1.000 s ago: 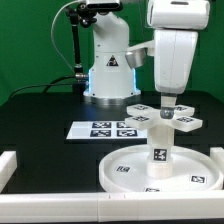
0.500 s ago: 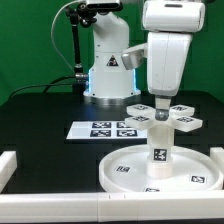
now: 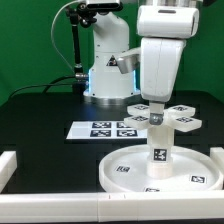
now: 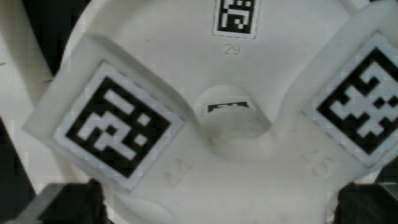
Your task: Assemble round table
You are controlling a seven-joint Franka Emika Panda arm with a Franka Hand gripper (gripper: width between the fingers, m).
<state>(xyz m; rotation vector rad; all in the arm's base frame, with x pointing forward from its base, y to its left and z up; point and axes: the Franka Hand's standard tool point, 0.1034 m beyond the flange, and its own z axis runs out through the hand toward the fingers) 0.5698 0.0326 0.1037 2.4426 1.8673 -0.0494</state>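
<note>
White plastic parts of the round table sit on a black table. The large rimmed disc point(image 3: 163, 169) lies flat near the front edge, toward the exterior view's right corner, and the short cylinder leg point(image 3: 158, 141) stands upright in its centre socket, a tag on its side. On top of the leg sits the cross-shaped foot point(image 3: 168, 116), its arms carrying tags. The marker board point(image 3: 103, 129) lies off toward the exterior view's left, well apart from the disc.

The gripper point(image 3: 153, 106) hangs at the foot with its jaws spread wide and the foot's hub between them. In the wrist view the foot point(image 4: 222, 110) fills the frame, its centre hub between two tagged arms, so the gripper looks roughly lined up on it.

Disc and leg appear joined already; the step in hand seems to be seating the foot on the leg. Next, I judge, the gripper must close across one arm or the hub, then settle the foot on the top of the leg, centred and level.
</note>
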